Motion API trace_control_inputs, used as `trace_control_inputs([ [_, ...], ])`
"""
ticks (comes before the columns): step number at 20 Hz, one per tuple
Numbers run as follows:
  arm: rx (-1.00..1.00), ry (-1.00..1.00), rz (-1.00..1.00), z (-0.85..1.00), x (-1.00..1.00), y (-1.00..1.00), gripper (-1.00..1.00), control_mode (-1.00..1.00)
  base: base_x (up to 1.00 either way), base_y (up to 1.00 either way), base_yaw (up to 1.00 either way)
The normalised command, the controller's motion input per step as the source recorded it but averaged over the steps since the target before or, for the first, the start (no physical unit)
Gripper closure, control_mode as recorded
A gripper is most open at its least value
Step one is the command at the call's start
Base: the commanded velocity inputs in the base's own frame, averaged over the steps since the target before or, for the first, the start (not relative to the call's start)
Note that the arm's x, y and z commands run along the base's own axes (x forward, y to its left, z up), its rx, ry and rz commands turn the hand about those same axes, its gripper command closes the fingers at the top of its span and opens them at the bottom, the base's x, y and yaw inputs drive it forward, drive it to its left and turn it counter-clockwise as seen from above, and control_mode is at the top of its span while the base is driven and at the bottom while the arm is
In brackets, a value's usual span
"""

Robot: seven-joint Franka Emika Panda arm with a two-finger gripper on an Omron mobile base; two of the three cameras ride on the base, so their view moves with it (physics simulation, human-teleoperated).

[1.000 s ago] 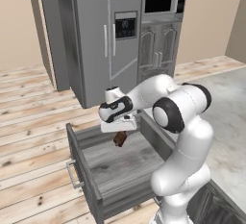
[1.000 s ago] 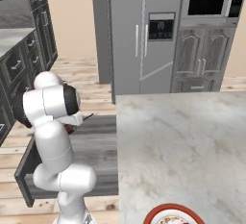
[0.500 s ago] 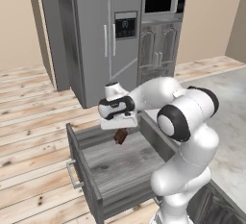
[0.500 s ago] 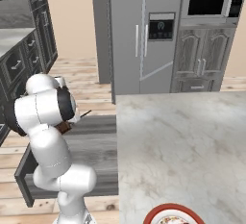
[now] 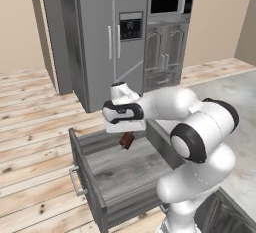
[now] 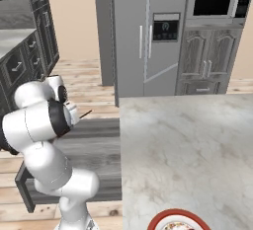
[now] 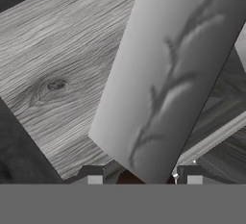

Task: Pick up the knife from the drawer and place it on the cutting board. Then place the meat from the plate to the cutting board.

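The grey wood-grain drawer [image 5: 127, 174] stands pulled open below the counter. Above its back half my gripper [image 5: 127, 133] is shut on the knife [image 5: 127, 140], and the reddish-brown handle hangs under the fingers. From the right base view the thin dark blade [image 6: 86, 113] pokes out past my arm over the drawer [image 6: 96, 145]. In the hand view the blade [image 7: 168, 74] looms as a broad pale slab over the drawer floor [image 7: 57, 74], gripped between the fingertips [image 7: 94, 177]. The red-rimmed plate [image 6: 170, 215] peeks in at the counter's near edge. The cutting board and the meat are out of view.
A marble counter [image 6: 188, 150] spreads to the right of the drawer. Behind stand a steel fridge [image 5: 107, 37] and a wall oven with microwave [image 5: 167, 4]. Dark cabinets [image 6: 24, 56] line the far left. Wooden floor [image 5: 35, 142] surrounds the drawer's front and bar handle [image 5: 76, 181].
My arm's elbow has swung outward while the hand stayed over the drawer. The knife has risen slightly in the grip.
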Motion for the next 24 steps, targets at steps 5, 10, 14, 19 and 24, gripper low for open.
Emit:
trace_control_inputs([
  [5, 0.0, -0.11, 0.01, 0.14, -0.21, -0.08, 1.0, -1.0, 0.0, 0.0, 0.0],
  [10, 0.01, -0.12, 0.0, 0.26, -0.28, -0.15, 1.0, -1.0, 0.0, 0.0, 0.0],
  [14, 0.06, -0.04, 0.0, 0.56, -0.31, -0.31, 1.0, -1.0, 0.0, 0.0, 0.0],
  [19, 0.09, -0.02, 0.0, 0.62, -0.29, -0.31, 1.0, -1.0, 0.0, 0.0, 0.0],
  [24, 0.11, 0.0, 0.0, 0.47, -0.48, -0.19, 1.0, -1.0, 0.0, 0.0, 0.0],
])
